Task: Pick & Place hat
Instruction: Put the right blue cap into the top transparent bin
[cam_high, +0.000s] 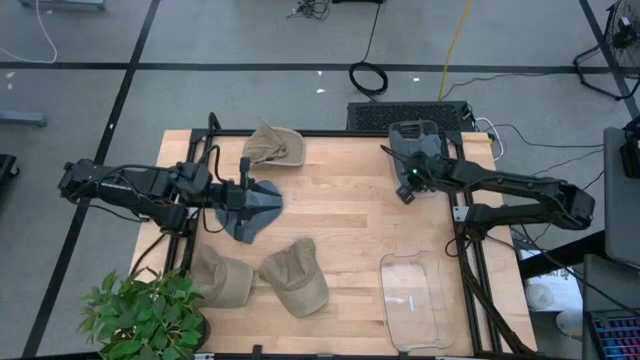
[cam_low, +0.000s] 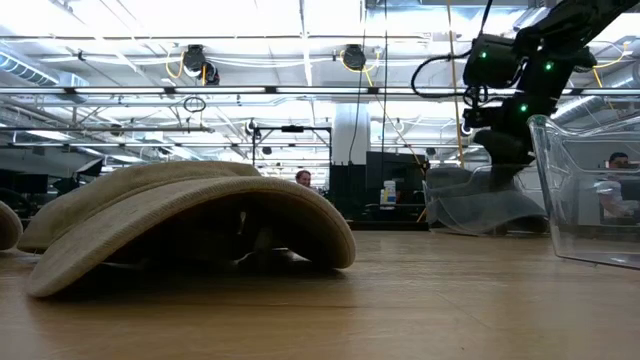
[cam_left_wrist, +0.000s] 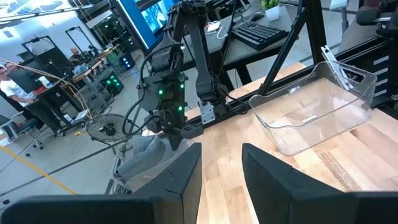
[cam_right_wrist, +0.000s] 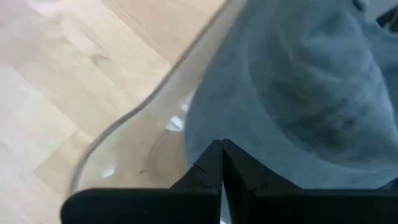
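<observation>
Blue-grey hat (cam_high: 248, 208) under left gripper (cam_high: 243, 196), no readable writing

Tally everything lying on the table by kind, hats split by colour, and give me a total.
Tan hats: 3 —
Grey hats: 2 — one under the left hand, one in a clear bin by the right hand
Clear bins: 2 —
Potted plant: 1 —
Total: 8

Overhead, table-level and two wrist views.
</observation>
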